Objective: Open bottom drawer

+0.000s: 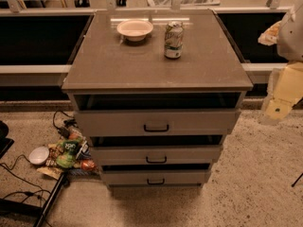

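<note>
The bottom drawer (128, 178) is the lowest front of the cabinet (142, 60), and its bar handle (155, 181) runs along the 9-to-3 line. The tool (278, 109) hangs well apart at the right edge, with the handle toward its 8 o'clock. It is released.

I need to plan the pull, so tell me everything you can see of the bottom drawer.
The bottom drawer is the lowest of three in the cabinet: a wide, low, flat grey-brown front with a small dark bar handle at its centre. A dark gap shows above its front. It sits level, just above the floor. Nothing touches it; the gripper is at the right edge, higher up and apart.
</note>
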`<act>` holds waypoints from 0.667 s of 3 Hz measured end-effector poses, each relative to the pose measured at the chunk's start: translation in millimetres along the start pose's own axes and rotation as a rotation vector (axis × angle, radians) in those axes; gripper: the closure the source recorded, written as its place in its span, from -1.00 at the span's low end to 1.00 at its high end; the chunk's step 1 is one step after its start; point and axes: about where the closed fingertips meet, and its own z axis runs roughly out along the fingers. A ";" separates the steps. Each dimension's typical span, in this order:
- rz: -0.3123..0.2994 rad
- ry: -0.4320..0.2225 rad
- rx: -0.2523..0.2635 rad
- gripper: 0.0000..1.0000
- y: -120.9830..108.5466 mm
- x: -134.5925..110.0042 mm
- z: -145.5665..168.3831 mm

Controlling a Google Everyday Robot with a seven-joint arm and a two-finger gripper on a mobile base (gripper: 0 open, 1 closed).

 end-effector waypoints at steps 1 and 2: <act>0.000 0.000 0.000 -1.00 0.0 0.0 0.0; 0.009 -0.012 -0.004 -1.00 3.9 1.2 15.0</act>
